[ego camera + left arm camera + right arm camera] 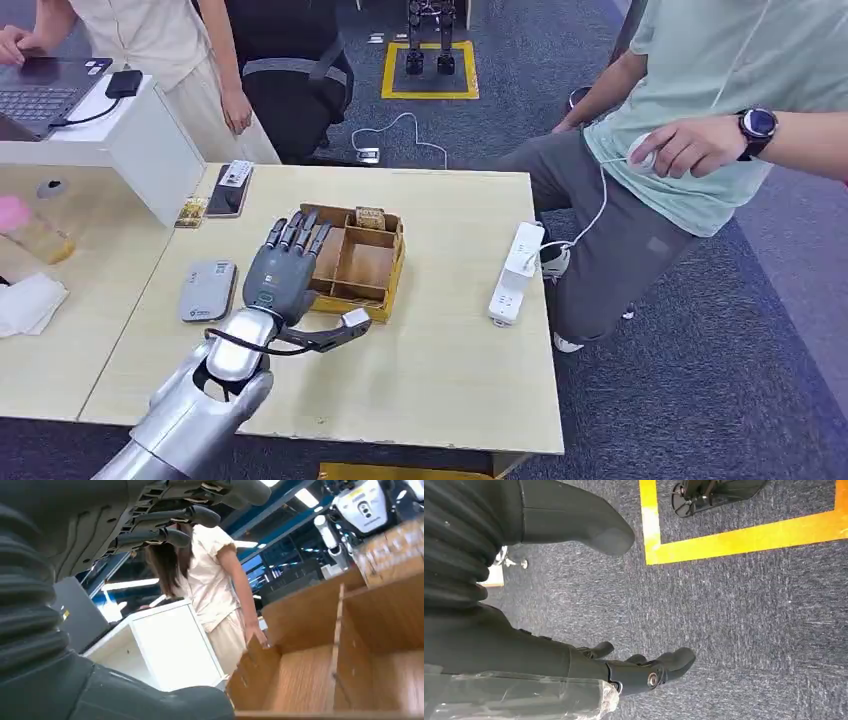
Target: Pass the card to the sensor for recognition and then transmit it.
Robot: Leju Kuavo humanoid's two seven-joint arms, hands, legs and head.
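Your card (370,217) stands upright in the far compartment of the box (399,262), just beyond the left hand's fingertips and not touching them. In the left wrist view the card (395,550) shows as a patterned face above the box's (320,645) wooden dividers.

The left hand (283,265) hovers over the box's near-left part. Its fingers (297,232) are extended and apart, and they hold nothing. The left wrist view confirms this: the fingers (170,517) are stretched out and slightly separated, with the compartments bare beneath them.

The sensor (208,290), a flat grey unit, lies on the desk (440,370) near the left hand, on the side away from the box. It is apart from both the hand and the box. A phone (232,188) lies beyond the fingertips at the desk's far edge. A white power strip (515,273) lies past the box, well apart from the fingers, near the desk's right edge.

The right hand (524,650) hangs over grey carpet marked with a yellow line (734,540). Its fingers (659,667) are gently curved and set apart from the thumb (594,525). Nothing is in its grip.

A person in a green shirt (720,90) sits beyond the desk's right side, wearing a watch. A second person in a light top (160,40) stands past the far-left corner, by a laptop (40,95).
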